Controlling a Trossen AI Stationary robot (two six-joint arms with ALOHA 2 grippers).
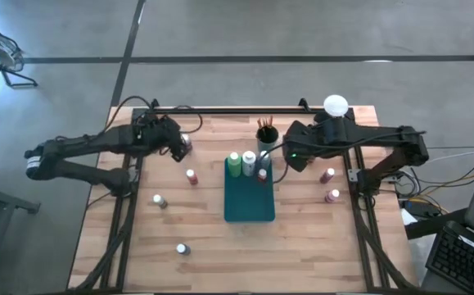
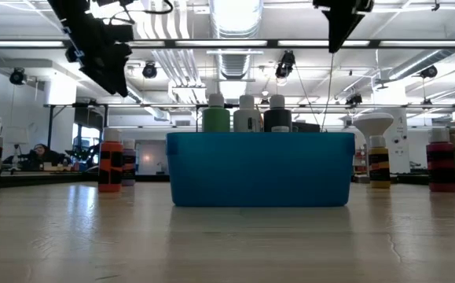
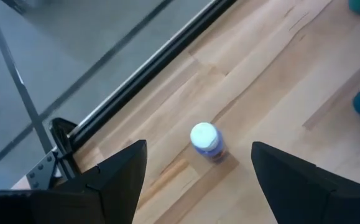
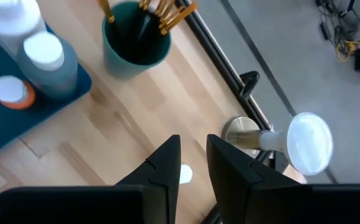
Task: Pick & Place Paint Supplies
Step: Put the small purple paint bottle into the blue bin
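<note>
Overhead camera looks straight down; table-level camera faces the shared teal bin [image 1: 249, 205] closely.

A deep teal bin [image 1: 249, 205] lies mid-table on the wooden table [image 1: 220, 246]. A dark cup [image 1: 267, 136] stands behind it, and a white-domed lamp [image 1: 336, 105] sits at the far edge.

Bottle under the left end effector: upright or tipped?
Upright. The left wrist view shows the bottle standing cap-up on the wood table, between the open left end effector's fingers, untouched.
</note>
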